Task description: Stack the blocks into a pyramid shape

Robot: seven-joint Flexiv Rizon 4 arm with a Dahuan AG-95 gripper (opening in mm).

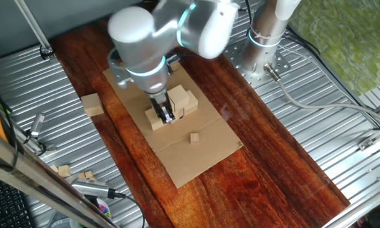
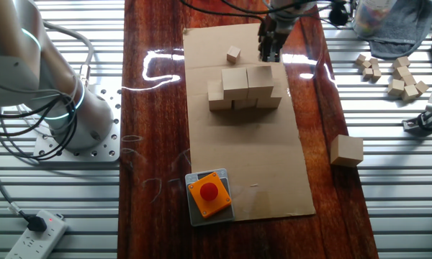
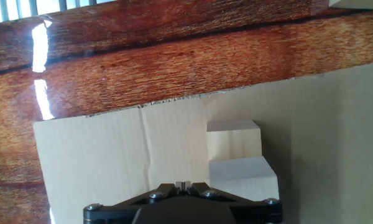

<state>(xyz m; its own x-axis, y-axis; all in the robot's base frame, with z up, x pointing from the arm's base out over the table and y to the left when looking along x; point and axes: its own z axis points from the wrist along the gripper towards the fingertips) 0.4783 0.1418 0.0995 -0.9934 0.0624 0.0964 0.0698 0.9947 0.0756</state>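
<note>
I can read no text, label, brand, number or sign anywhere in my three views of the rig.

The Flexiv Rizon arm [image 1: 145,38] is rounded, silver-grey and white, with glowing cyan rings at its joints; a bolted, perforated metal base plate [image 2: 79,144] anchors it; the gripper [image 1: 166,115] is dark, its black housing [image 3: 183,208] studded with silver screws.
</note>
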